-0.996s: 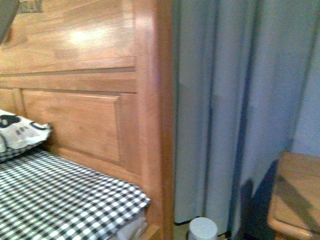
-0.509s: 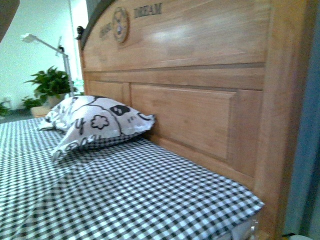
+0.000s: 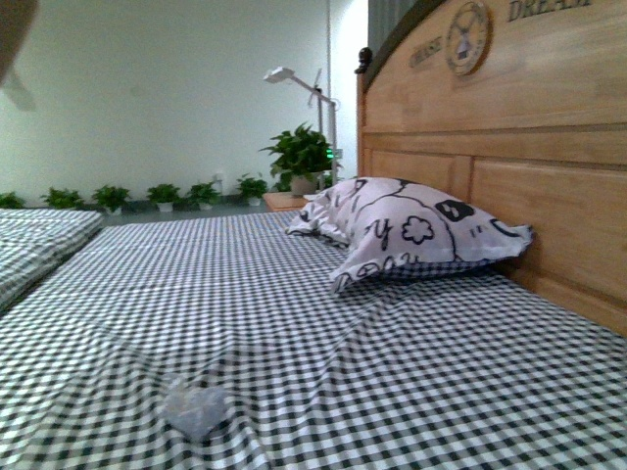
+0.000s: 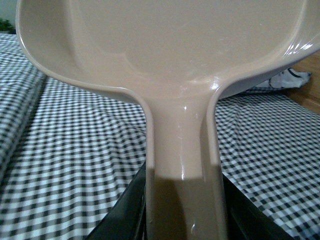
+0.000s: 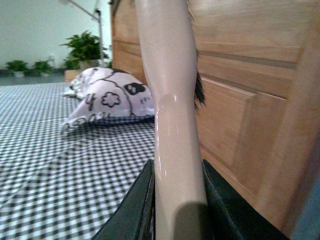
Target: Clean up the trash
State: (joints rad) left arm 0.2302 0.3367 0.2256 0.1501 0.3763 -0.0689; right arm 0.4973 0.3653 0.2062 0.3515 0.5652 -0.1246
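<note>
One trash [image 3: 196, 409], a small, white, crumpled wad, lies on the checked bed [image 3: 411, 372], well apart from the one pillow [image 3: 421, 230]. The left fingers [image 4: 131, 216] are clamped on one dustpan [image 4: 170, 45], and the right fingers [image 5: 135, 216] on one handle [image 5: 170, 100].

I am counting one tissue wad [image 3: 196, 409], one pillow [image 3: 421, 230], one dustpan [image 4: 165, 45] and one brush [image 5: 172, 125]. One lamp [image 3: 294, 83] and one big potted plant [image 3: 302, 157] are standing beyond, and about six small plants [image 3: 165, 194] are lining the wall.
</note>
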